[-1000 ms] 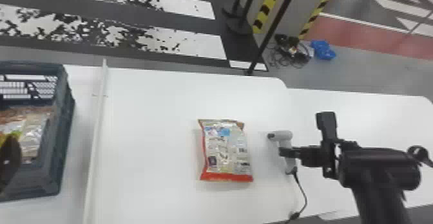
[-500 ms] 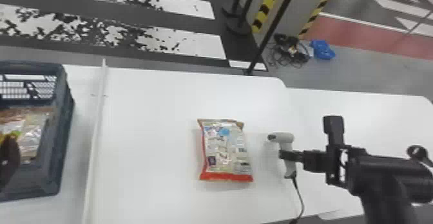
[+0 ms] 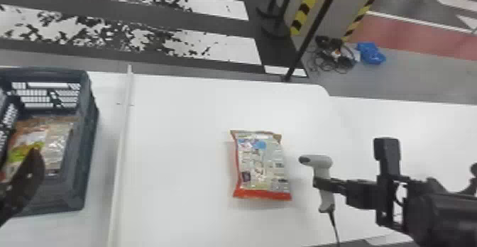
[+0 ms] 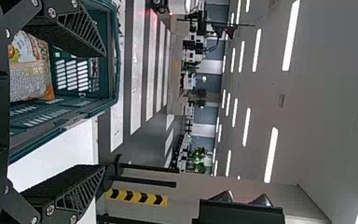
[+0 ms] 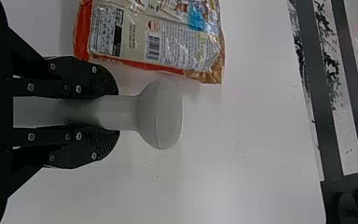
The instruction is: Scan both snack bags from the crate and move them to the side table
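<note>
– Bright?
– Very, and almost washed out across the white table in the head view.
– Lit from where?
– From overhead, by long glowing ceiling strips in the left wrist view.
– With shadows?
– Faint and soft around the middle snack bag, darker on the handle of the scanner.
– And glare?
– Glinting off crinkled wrapping inside the left crate.

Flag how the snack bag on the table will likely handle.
The snack bag probably gives when squeezed: its film looks thin and creased. That film glints in the right wrist view, so it may slip in a loose grip. It lies flat on the table, so a push would likely slide it rather than roll it.
</note>
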